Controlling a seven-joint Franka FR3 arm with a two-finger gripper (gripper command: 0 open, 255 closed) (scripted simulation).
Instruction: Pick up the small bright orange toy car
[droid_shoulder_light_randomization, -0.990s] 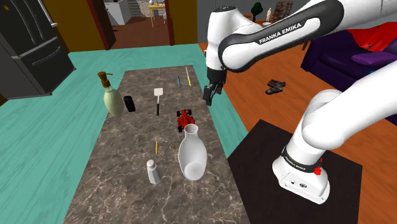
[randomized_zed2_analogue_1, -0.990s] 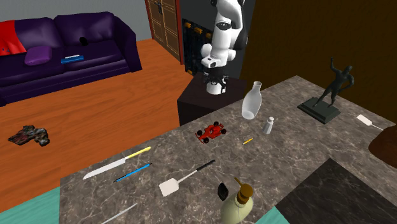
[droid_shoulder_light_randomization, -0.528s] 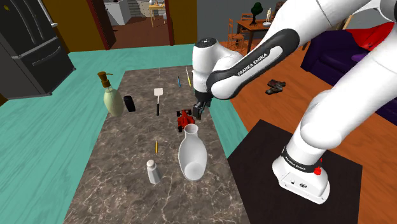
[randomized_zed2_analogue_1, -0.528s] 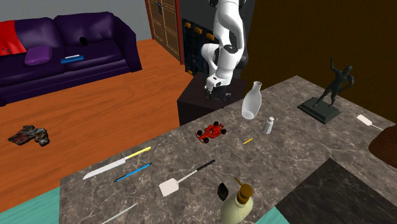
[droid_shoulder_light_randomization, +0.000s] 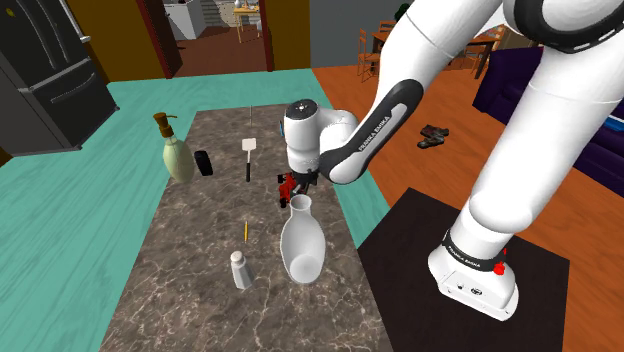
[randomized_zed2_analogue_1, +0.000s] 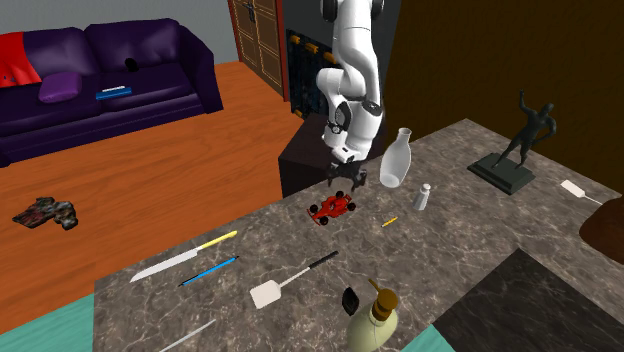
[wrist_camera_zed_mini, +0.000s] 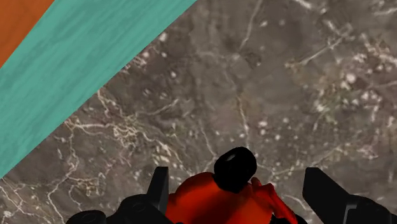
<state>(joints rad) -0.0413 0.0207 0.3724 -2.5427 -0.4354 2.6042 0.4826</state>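
The gripper (wrist_camera_zed_mini: 238, 178) is open. Its 2 black fingers (wrist_camera_zed_mini: 159, 186) stand apart, and the red toy car (wrist_camera_zed_mini: 222, 202) lies in the gap between them, with 1 black wheel (wrist_camera_zed_mini: 235, 167) near the middle of the gap. I cannot tell if either finger touches the body of the car. Nothing is clasped.

The car stands on the dark marble table top (droid_shoulder_light_randomization: 200, 270), close to its right edge in the shoulder view and just on the far side of the white vase (droid_shoulder_light_randomization: 300, 245). In the second exterior view the car (randomized_zed2_analogue_1: 332, 207) lies apart from the fingertips, which hang a little above it. I judge from this that the hand is over the car but not yet down at its level.

The relation that matters is the direction of the car. In the second exterior view its long axis runs from lower left to upper right, about parallel to the table edge on the floor side. In the shoulder view this is along the length of the table, from near to far. The 2 fingers seem to stand on either side of this axis, so closing should press on the narrow width. This is a judgement, because the wrist view does not show the whole car. The coming move is mainly a straight descent. The vase is near, so there is little room on the near side.
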